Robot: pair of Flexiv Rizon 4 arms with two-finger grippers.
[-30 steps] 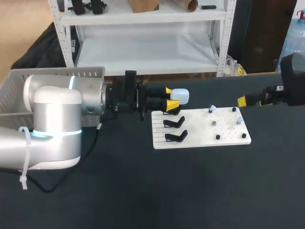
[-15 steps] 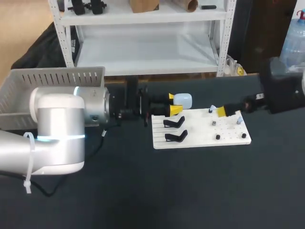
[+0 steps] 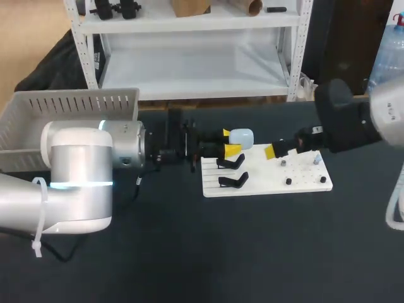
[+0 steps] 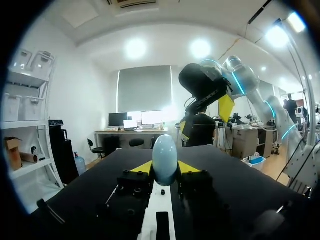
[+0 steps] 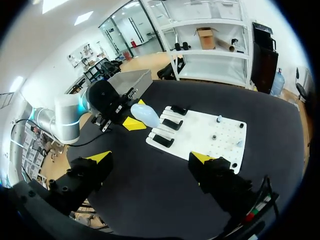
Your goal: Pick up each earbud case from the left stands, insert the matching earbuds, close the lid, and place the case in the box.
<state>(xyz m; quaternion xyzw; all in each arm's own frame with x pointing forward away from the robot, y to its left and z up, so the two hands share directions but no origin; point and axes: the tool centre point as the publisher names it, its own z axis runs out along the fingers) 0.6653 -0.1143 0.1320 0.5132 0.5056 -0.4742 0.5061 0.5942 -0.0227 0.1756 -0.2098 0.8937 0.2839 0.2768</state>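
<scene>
Right claw (image 3: 271, 151) advanced over board (image 3: 303, 184) far edge; left claw (image 3: 230, 141) clamps earbud case (image 3: 242, 136).

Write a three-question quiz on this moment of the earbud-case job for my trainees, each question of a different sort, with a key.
1. True or false: the right tool is shut on an earbud.
2. What does the left tool hold between its fingers? A: a screwdriver. B: the pale blue earbud case. C: nothing.
3. Fill in: in the right wrist view, the white board shows ___ black stands, none with a case on it.

Key: 1 false, it is open and holds nothing. 2 B. 3 three.
</scene>
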